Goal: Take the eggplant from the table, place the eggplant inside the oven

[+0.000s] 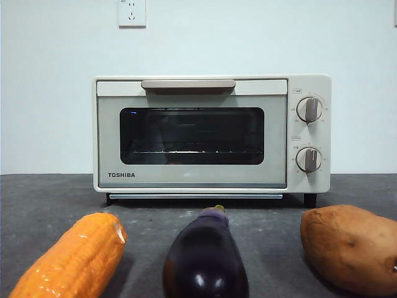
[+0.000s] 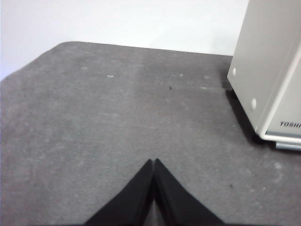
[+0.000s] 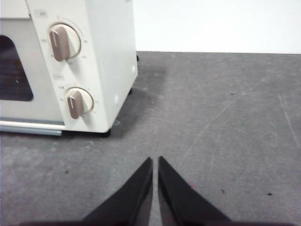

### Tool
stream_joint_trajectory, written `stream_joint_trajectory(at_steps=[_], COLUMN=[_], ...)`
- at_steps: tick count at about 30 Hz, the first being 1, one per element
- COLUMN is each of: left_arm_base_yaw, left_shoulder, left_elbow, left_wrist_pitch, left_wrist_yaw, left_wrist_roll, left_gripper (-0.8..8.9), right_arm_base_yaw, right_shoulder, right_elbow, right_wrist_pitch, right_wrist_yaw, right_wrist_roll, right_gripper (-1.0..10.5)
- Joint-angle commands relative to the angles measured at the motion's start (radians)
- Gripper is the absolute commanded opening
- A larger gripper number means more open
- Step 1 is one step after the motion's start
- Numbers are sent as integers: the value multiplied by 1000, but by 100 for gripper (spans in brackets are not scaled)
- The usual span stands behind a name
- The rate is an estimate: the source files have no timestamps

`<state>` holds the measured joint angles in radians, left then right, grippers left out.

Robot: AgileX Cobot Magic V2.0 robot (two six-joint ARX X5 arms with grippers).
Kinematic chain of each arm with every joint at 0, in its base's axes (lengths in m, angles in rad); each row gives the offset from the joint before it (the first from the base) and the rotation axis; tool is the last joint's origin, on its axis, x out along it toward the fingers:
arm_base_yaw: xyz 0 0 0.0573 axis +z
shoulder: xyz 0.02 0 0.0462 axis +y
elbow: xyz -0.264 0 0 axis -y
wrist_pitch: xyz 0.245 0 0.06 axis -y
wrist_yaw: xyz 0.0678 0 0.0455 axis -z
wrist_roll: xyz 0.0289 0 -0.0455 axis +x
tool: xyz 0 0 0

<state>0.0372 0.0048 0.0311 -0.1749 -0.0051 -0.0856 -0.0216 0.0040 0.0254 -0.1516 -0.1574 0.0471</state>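
Nearest in the front view, a glossy dark-purple eggplant is seen lying on the grey tabletop, flanked by an orange corn cob and a brown sweet potato. Neither claw is near it. Behind stands a cream oven, door closed, "TOSHIBA" printed at its lower front corner. The left claw is held pressed closed over bare tabletop, the oven's side ahead of it. The right claw is nearly closed, empty, the oven's two knobs ahead. A wall socket is mounted farthest back.
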Motion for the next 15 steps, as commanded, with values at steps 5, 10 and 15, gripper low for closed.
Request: stream_joint_trajectory(at_steps=[5,10,15], left_arm_base_yaw=[2,2,2], left_shoulder=[-2,-2,5], left_elbow=[-21,-18,0], left_wrist_pitch=[18,36,30], left_wrist_yaw=[-1,40,82], left_wrist_roll=[-241,-324,-365], left_gripper=[6,6,6], right_arm_base_yaw=[-2,-2,-2], right_shoulder=[0,0,0], right_elbow=[-3,2,31], right_wrist_pitch=[42,37,22], right_wrist_yaw=[-3,-4,-3], right_wrist_roll=[213,274,294], right_gripper=[4,4,4])
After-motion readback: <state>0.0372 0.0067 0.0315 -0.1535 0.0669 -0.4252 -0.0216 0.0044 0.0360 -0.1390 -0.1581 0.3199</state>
